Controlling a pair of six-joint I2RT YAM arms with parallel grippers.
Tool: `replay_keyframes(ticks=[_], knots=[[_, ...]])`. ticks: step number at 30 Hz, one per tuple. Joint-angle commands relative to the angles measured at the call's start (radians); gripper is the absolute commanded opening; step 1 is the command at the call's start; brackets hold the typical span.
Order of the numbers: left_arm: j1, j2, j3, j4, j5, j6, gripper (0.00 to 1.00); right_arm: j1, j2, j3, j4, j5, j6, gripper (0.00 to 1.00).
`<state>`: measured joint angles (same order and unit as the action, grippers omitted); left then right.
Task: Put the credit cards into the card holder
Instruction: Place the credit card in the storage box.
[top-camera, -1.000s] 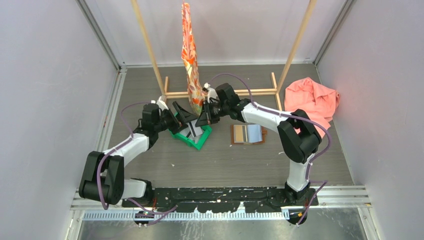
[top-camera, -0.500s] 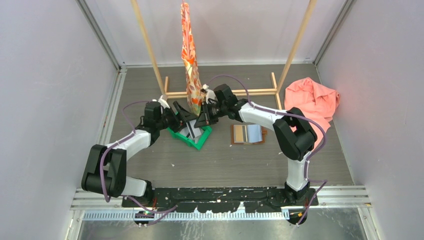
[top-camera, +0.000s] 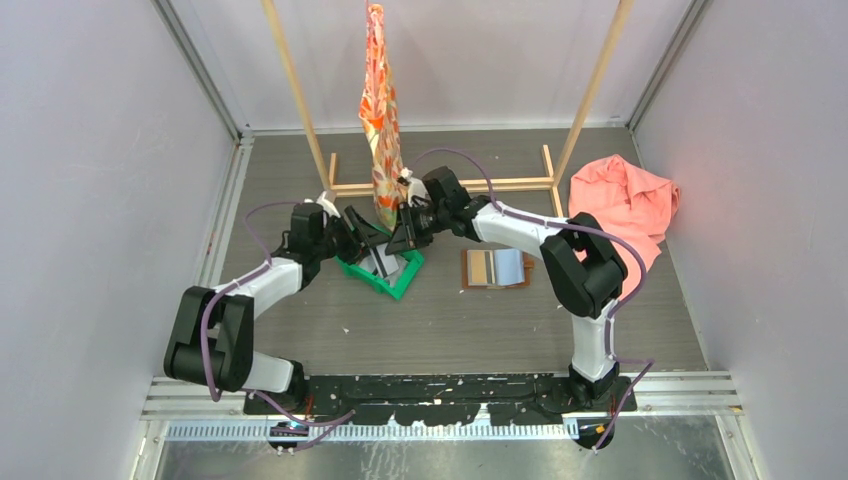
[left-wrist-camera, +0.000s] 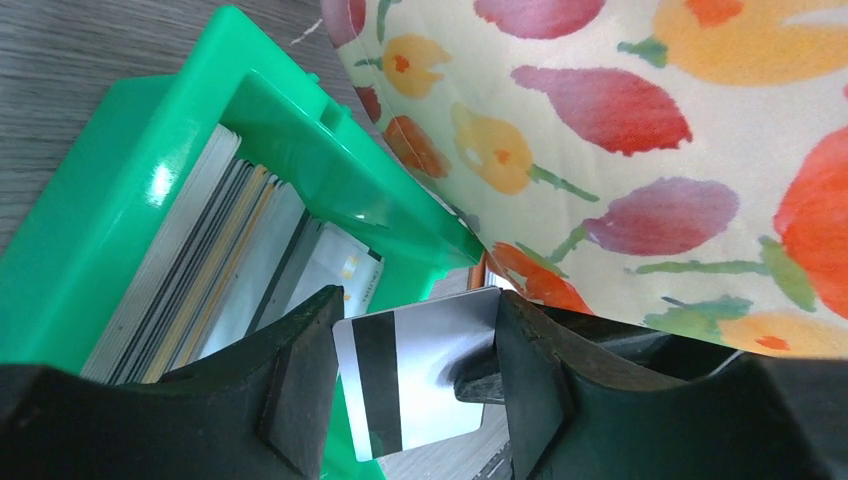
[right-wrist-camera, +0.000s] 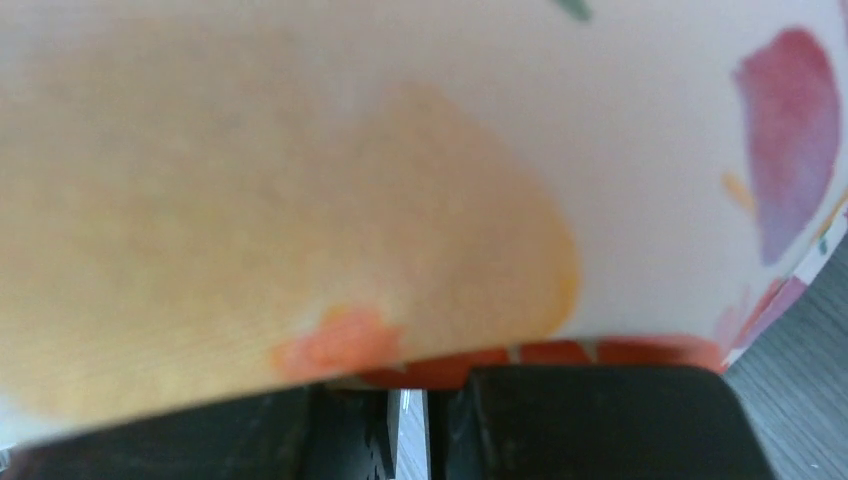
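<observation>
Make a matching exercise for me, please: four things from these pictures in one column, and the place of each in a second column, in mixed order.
1. silver card
2. card holder
3. pink cloth
4. floral fabric

A. hangs from the wooden rack
B. lies open on the table
C. between the fingers of the left gripper
D. heaped at the far right

Pairs: 1-C, 2-B, 3-D, 4-A

You are inspecting two arms, left arm (top-camera: 262, 285) and right arm (top-camera: 520, 232), both wearing white link shells between bulky black joint housings. A purple cable (top-camera: 207, 345) is running along each. The left hand (left-wrist-camera: 415, 375) is showing matte black, blunt-edged fingers (left-wrist-camera: 300, 395).
</observation>
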<state>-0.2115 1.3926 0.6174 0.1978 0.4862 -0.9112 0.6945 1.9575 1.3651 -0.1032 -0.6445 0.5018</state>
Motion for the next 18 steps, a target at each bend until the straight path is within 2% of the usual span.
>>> replay_keyframes(ticks=[1,6,13,18], knots=[[-0.003,0.003,0.020,-0.041,-0.062,0.051,0.55,0.004,0.011,0.066,0.016,0.011,-0.028,0.16],[0.005,0.028,0.035,-0.013,-0.057,0.048,0.54,0.002,0.020,0.076,0.008,0.016,-0.042,0.18],[0.015,0.026,0.041,0.009,-0.056,0.059,0.51,-0.013,0.011,0.073,0.010,-0.022,-0.048,0.39],[0.061,0.015,0.018,0.068,0.021,0.101,0.51,-0.052,-0.012,0.041,0.061,-0.142,-0.052,0.44]])
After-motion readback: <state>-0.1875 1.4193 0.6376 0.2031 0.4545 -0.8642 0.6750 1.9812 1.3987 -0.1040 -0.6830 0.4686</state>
